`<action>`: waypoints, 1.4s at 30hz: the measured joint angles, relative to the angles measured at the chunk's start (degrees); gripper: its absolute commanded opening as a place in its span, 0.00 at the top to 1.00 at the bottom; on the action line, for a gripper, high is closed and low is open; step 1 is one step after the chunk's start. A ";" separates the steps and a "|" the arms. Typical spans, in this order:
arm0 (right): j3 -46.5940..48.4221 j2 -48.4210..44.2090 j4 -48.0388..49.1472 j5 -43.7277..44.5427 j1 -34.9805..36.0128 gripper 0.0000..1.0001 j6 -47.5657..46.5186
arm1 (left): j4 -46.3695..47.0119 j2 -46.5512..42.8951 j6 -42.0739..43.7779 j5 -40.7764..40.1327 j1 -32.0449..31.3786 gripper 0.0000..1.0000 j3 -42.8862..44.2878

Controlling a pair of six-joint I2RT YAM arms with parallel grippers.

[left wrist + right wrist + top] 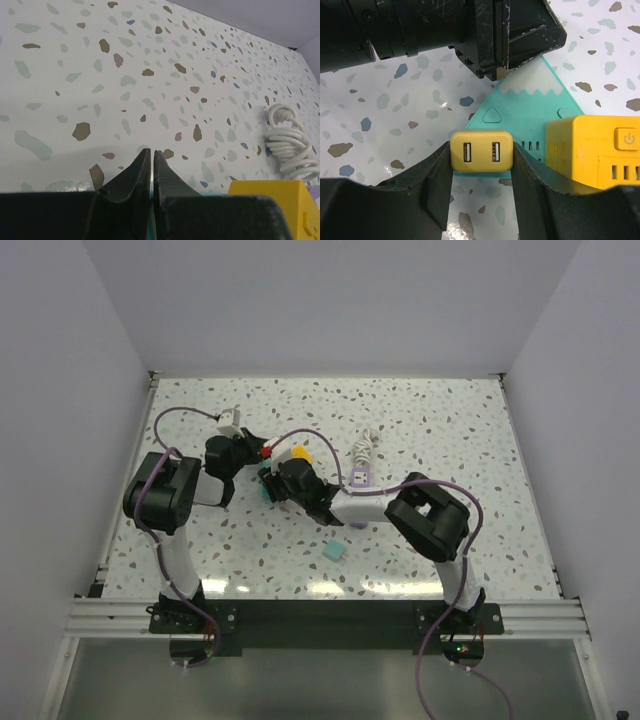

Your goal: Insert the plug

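The yellow plug (481, 151), a single rounded plastic block showing two USB ports on its face, is sitting clamped between the two black fingers (435, 186) of the right gripper (482, 158), which are pinching it from either side just above the near edge of a teal base (530, 112). That base is lying flat on the table as a thin, smooth plate narrowing to a point, with one raised triangle mark and a short row of slots. One boxy yellow socket block (592, 155) is standing on it just right of the plug, carrying one power button (628, 138). The left gripper (151, 156) is pressing its two fingers together, and the right wrist view is showing them lying over the base's pointed tip. One coiled white cable (290, 145) is lying well beyond, ending in one purple socket strip, and one small teal square (333, 552) is resting alone nearer the arm bases. The table (75, 60) is showing a white, glossy terrazzo pattern of brown, grey and green flecks, with plain pale walls (320, 300) enclosing it on three sides.
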 measured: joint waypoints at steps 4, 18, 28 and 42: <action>0.90 0.70 -1.03 0.04 -0.09 1.00 0.63 | 0.68 0.00 0.00 -0.13 0.00 0.95 -0.42; 1.90 1.25 -2.03 1.51 0.22 1.00 1.73 | 1.01 -0.24 0.02 -0.59 -0.13 0.95 -0.74; 2.58 0.92 -3.80 1.79 0.22 1.00 2.14 | -11.04 -9.03 0.90 -2.19 -1.64 0.13 -4.52; 1.36 -1.86 -7.23 0.24 -0.68 0.45 1.90 | -22.77 -36.17 3.04 -11.39 -1.64 0.00 -7.56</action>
